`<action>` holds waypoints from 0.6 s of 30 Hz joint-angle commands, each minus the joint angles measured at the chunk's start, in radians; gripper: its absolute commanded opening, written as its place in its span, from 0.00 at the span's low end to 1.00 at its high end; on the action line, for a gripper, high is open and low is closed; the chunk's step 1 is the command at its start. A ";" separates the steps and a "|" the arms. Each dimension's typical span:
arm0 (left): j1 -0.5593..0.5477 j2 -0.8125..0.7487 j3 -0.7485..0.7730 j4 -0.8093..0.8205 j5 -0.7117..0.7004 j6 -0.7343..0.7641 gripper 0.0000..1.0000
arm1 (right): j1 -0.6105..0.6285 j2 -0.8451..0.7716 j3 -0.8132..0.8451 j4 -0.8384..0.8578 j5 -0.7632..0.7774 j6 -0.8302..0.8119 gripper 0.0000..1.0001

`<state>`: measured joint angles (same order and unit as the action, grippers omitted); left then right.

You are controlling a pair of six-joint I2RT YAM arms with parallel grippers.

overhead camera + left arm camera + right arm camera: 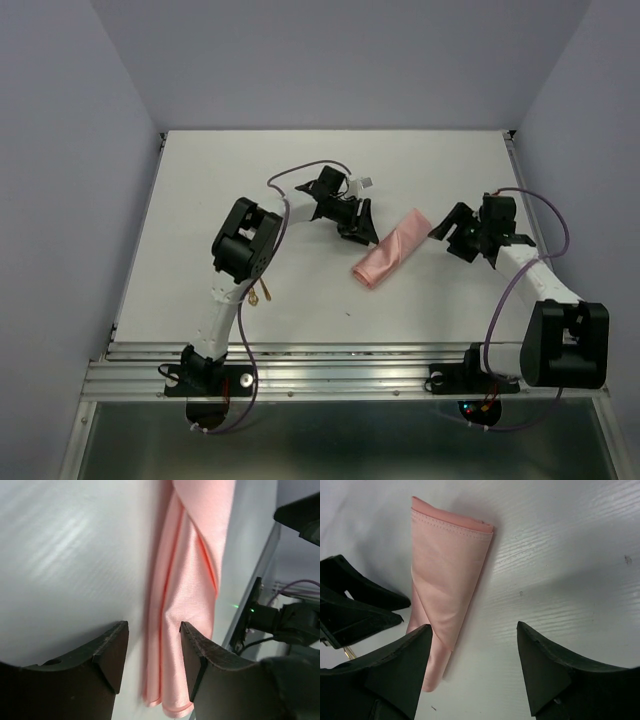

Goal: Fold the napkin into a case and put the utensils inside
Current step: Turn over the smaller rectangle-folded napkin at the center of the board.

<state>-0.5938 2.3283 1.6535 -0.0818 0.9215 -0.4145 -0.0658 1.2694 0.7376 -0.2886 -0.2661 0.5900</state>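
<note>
Your case [392, 262] lies flat on the white table [200, 200], right of centre and slanted from the near edge toward the far right corner. Its straight end is toward your right gripper [472, 660]. The utensils [262, 293] show only as a gold glint by the left arm, toward the near left corner and well apart from the case. Your left gripper [152, 645] sits low at the case's long side with jaws apart, gripping nothing. One finger [200, 655] overlaps the cloth edge; can't tell if it touches. The right gripper's jaws are spread wide, holding nothing, just beside the case. Pale lilac walls surround the table, with a metal rail [330, 375] along the near edge.
</note>
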 commanded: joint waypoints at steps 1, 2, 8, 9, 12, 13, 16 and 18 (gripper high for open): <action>0.038 -0.101 0.083 -0.176 -0.169 0.134 0.57 | 0.010 0.027 0.080 0.002 -0.042 -0.064 0.70; 0.040 -0.113 0.101 -0.199 -0.200 0.149 0.57 | 0.024 0.036 0.086 0.006 -0.053 -0.056 0.62; 0.031 -0.271 0.054 -0.248 -0.362 0.154 0.40 | 0.118 0.123 0.126 0.104 -0.048 0.013 0.19; 0.026 -0.289 0.039 -0.248 -0.362 0.148 0.35 | 0.132 0.143 0.137 0.114 -0.045 0.017 0.17; 0.000 -0.337 -0.032 -0.210 -0.311 0.115 0.00 | 0.155 0.241 0.186 0.138 -0.054 0.025 0.10; -0.003 -0.346 -0.059 -0.190 -0.278 0.099 0.00 | 0.155 0.263 0.195 0.147 -0.067 0.031 0.10; -0.024 -0.379 -0.168 -0.118 -0.190 0.042 0.00 | 0.155 0.341 0.220 0.181 -0.079 0.050 0.09; -0.050 -0.391 -0.221 -0.102 -0.194 0.043 0.00 | 0.155 0.408 0.246 0.192 -0.076 0.051 0.09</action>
<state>-0.6064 1.9591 1.5246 -0.2268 0.6624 -0.3386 0.0872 1.6054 0.9264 -0.1677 -0.3294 0.6228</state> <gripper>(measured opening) 0.027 0.095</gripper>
